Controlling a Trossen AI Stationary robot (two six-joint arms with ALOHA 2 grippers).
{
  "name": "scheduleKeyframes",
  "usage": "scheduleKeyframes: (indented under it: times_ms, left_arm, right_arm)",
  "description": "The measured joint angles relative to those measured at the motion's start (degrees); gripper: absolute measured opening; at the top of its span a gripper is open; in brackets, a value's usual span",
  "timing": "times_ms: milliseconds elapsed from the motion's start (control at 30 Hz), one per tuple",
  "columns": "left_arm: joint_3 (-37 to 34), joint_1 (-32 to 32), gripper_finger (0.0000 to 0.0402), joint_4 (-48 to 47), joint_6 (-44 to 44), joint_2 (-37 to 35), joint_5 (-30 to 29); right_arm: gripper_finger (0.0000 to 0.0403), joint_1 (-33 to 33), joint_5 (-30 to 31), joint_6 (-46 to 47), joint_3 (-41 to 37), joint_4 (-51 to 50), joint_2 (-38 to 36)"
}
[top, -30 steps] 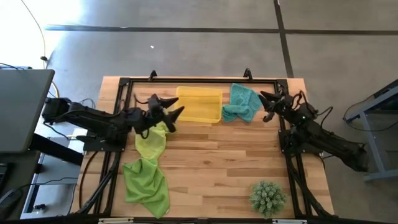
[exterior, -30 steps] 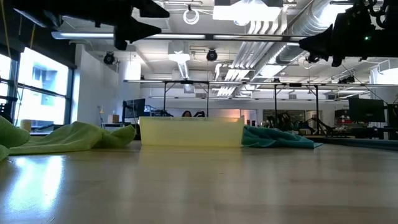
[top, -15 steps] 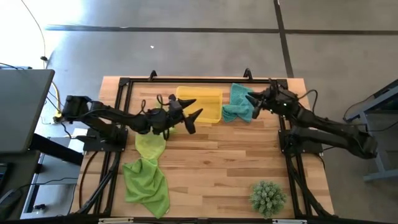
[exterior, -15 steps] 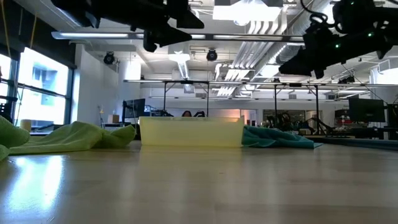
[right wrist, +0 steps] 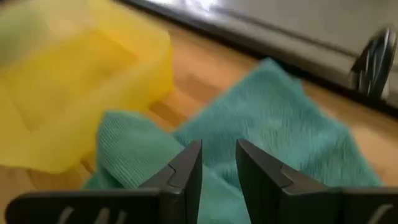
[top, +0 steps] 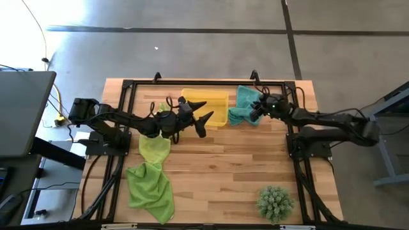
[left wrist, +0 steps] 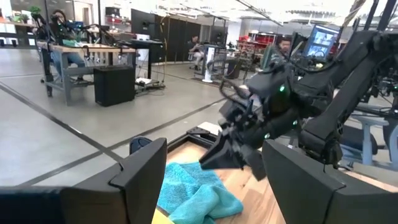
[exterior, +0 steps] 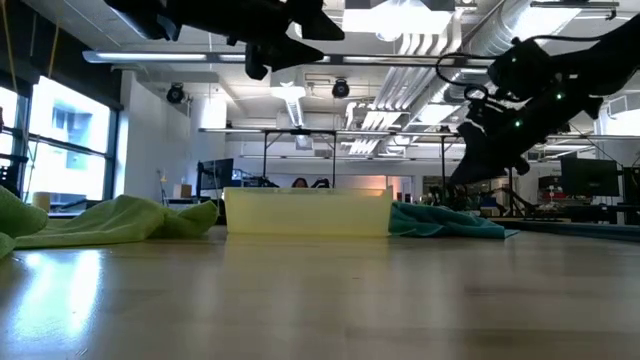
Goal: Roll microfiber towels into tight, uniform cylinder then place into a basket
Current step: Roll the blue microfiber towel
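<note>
Since a second ago, right gripper (top: 254, 112) lowered over teal towel (top: 248, 105) beside basket (top: 204, 107), fingers narrowly apart, apparently empty; left gripper (top: 202, 114) wide open over basket; risk: pinching one crumpled fold only.

Two dark jointed arms, thin black cables looped along them, small green indicator lights, each ending in pointed black fingers (right wrist: 186, 171).
</note>
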Motion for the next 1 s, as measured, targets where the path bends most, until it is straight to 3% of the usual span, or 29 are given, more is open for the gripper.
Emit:
scheduleKeyframes:
  times_ms: [433, 567, 767, 1000]
  left_arm:
    - [0.02, 0.02, 0.0254, 0.0, -0.02, -0.26, 0.0]
    - [0.02, 0.02, 0.0254, 0.0, -0.02, -0.28, 0.0]
    - [0.02, 0.02, 0.0254, -0.06, -0.44, -0.31, 0.0]
    - [0.02, 0.02, 0.0254, -0.22, -0.46, -0.33, 0.0]
  right_arm:
    - [0.0089, 0.0, -2.33, 2.0, 0.0, 0.57, 12.08]
    - [0.0089, 0.02, -11.3, 1.93, 0.0, 0.54, 14.35]
    - [0.0089, 1.3, -30.23, -2.24, 0.0, -0.05, 16.82]
    - [0.0089, 8.48, -42.49, -11.08, -0.04, -2.51, 18.05]
